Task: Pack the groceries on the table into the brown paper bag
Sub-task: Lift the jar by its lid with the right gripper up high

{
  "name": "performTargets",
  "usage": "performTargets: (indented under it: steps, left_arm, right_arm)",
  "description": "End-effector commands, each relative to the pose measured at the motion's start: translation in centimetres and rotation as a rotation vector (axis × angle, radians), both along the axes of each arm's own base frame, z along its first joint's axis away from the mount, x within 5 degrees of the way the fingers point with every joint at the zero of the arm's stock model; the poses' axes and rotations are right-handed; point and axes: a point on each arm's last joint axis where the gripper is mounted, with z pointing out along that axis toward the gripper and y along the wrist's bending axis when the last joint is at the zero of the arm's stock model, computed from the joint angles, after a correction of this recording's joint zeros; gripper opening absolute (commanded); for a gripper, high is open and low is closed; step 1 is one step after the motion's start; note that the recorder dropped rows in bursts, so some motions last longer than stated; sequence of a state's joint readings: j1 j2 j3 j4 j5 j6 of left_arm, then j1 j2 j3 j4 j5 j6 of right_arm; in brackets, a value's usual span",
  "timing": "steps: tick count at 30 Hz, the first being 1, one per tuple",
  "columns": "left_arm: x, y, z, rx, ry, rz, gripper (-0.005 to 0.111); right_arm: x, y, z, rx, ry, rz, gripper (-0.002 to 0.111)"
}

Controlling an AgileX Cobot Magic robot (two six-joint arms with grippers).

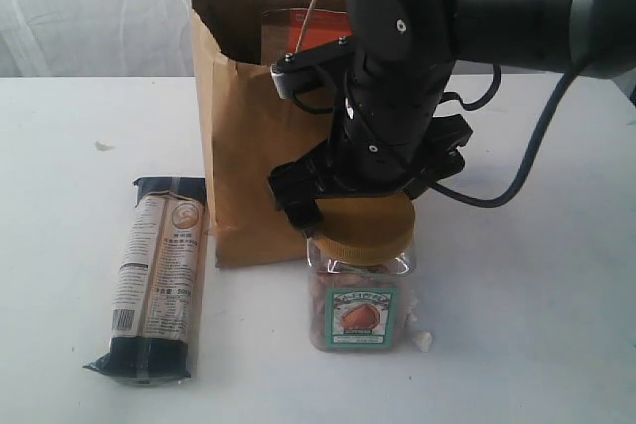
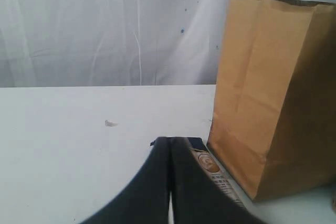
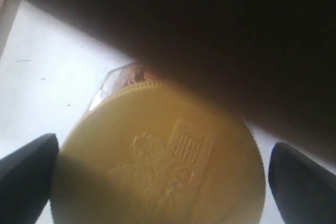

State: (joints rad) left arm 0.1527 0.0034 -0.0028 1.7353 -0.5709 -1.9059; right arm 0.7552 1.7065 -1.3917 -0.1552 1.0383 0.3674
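Observation:
The tan-lidded nut jar (image 1: 360,290) stands upright on the white table (image 1: 537,275), in front of the brown paper bag (image 1: 248,146). My right gripper (image 1: 368,196) hovers just over the lid (image 3: 157,166) and is open, with a finger (image 3: 29,179) on either side of it. A gap shows at one finger. The long dark-blue and beige packet (image 1: 157,275) lies flat to the left of the bag. My left gripper (image 2: 169,142) is shut and empty, well above the table, with the packet (image 2: 212,171) just beyond its tips. It does not show in the exterior view.
An orange-labelled item (image 1: 298,32) shows inside the bag's open mouth. White crumbs (image 1: 422,338) lie right of the jar, and another speck (image 1: 102,145) sits far left. A white curtain hangs behind the table. The bag (image 2: 273,103) stands close beside the left gripper.

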Motion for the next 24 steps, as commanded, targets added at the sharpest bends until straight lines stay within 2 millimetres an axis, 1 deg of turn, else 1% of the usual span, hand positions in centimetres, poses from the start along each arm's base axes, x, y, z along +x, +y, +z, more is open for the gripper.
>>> performTargets:
  steps: [1,2,3,5,6,8,10,12,14,19,24]
  left_arm:
    - [0.0,0.0,-0.1,0.010,0.001,-0.001,0.000]
    - [0.0,0.0,-0.1,0.010,0.001,-0.001,0.000]
    - [0.0,0.0,-0.1,0.010,0.001,-0.001,0.000]
    - [0.0,0.0,-0.1,0.010,0.001,-0.001,0.000]
    - [0.0,0.0,-0.1,0.010,0.001,-0.001,0.000]
    - [0.0,0.0,-0.1,0.010,0.001,-0.001,0.000]
    - [0.0,0.0,-0.1,0.010,0.001,-0.001,0.000]
    - [0.0,0.0,-0.1,0.010,0.001,-0.001,0.000]
    - [0.0,0.0,-0.1,0.010,0.001,-0.001,0.000]
    - [0.0,0.0,-0.1,0.010,0.001,-0.001,0.000]
    - [0.0,0.0,-0.1,0.010,0.001,-0.001,0.000]
  right_arm:
    - [-0.1,-0.4,-1.0,-0.057,0.080,-0.029,0.093]
    - [-0.2,-0.4,-1.2,-0.069,0.102,-0.034,0.086]
    - [-0.3,-0.5,-1.3,-0.084,0.125,-0.038,0.077]
    - [-0.6,-0.7,-1.4,-0.108,0.149,-0.043,0.056]
    - [-0.6,-0.8,-1.3,-0.113,0.153,-0.042,0.043]
    - [-0.8,-0.9,-0.8,-0.103,0.141,-0.033,0.026]
    - [-0.9,-0.9,-0.1,-0.065,0.121,-0.031,0.014]
    - [-1.2,-0.8,0.9,-0.008,0.106,-0.030,0.008]
    - [-1.6,-0.6,2.3,0.061,0.093,-0.010,0.005]
    - [-3.1,-0.2,6.3,0.252,0.066,0.084,0.005]
    - [-4.4,-0.7,9.8,0.376,0.031,0.094,0.005]
